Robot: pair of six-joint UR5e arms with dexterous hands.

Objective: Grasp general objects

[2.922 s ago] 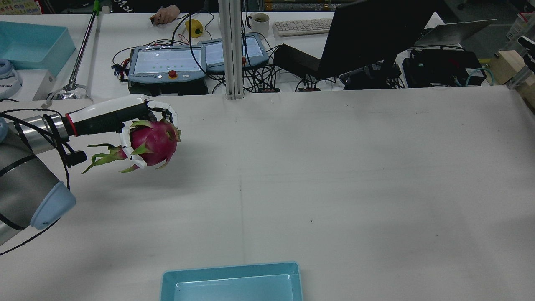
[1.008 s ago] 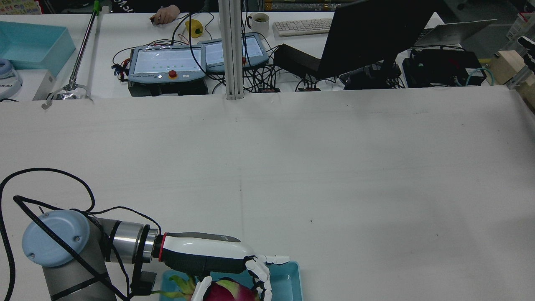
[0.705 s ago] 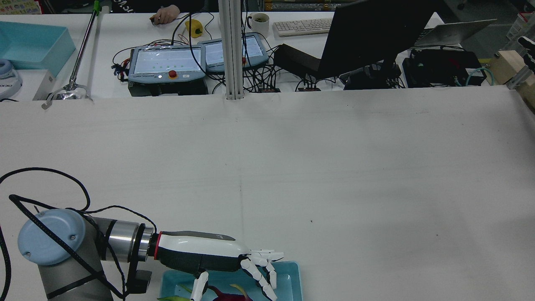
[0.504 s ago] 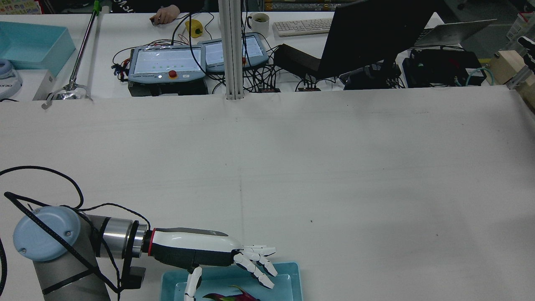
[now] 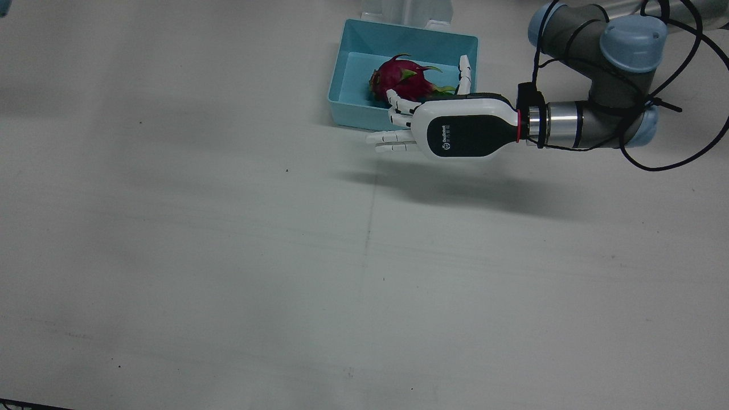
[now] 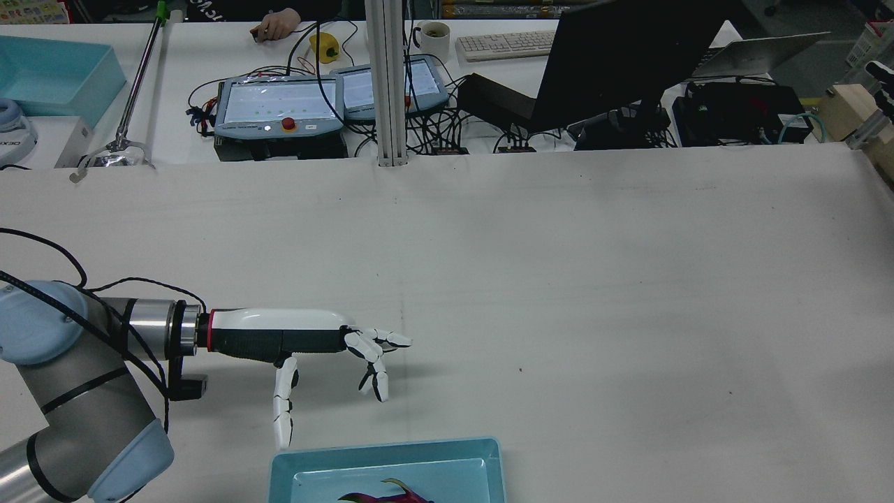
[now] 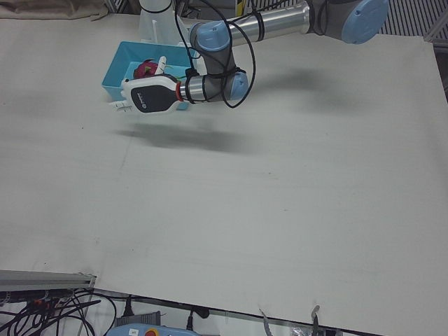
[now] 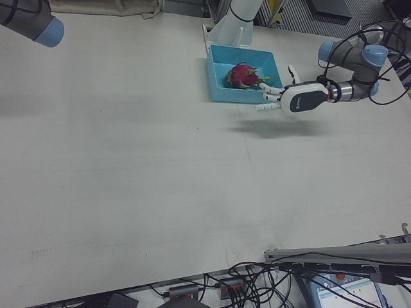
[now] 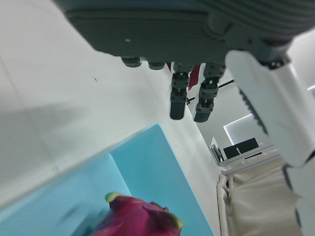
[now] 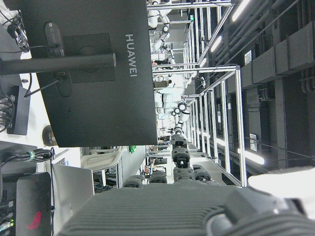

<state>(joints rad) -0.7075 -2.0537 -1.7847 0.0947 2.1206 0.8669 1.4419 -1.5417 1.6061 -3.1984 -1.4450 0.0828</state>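
Overhead, rear, front-corner, hand-mounted views

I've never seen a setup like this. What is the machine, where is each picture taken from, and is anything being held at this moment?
This is a two-armed robot at a white table; each arm ends in a fingered robot hand. One camera looks almost straight down, one sits high behind the arms, two look from the front corners, and one rides on each robot hand. On the table stands a blue bin with a dragon fruit lying inside. The left robot hand hovers beside the bin, fingers spread, holding nothing. The right robot hand's camera shows part of its dark body, its outstretched fingers, a monitor and the room beyond; it too holds nothing.
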